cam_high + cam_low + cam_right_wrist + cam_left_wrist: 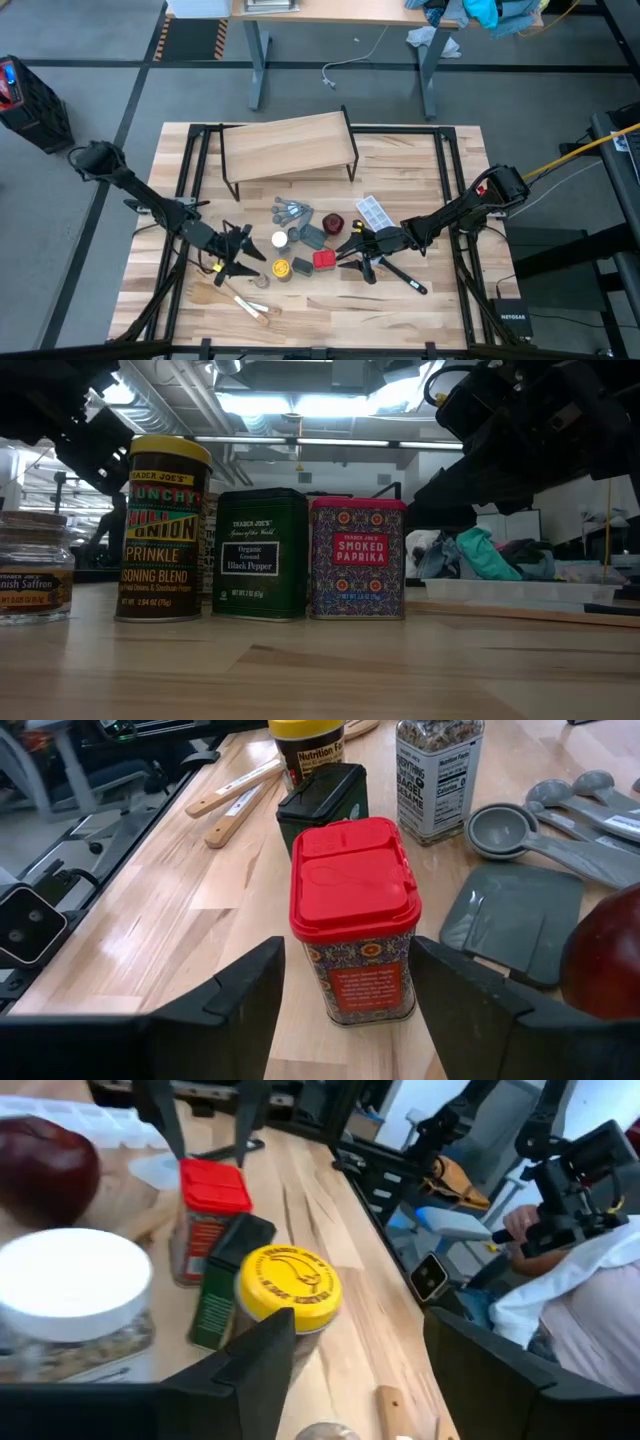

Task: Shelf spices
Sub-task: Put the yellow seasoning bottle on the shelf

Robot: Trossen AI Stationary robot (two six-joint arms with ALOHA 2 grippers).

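We see the right gripper [345, 995] held low over the table, its fingers spread on either side of the red tin [355, 915] without touching it. The tin stands near the middle of the table's front half, beside the dark tin [320, 805]. The left gripper [243, 250] also hangs low, fingers spread, facing the yellow-capped jar [288, 1287]. The shelf [288, 143] stands at the back edge.
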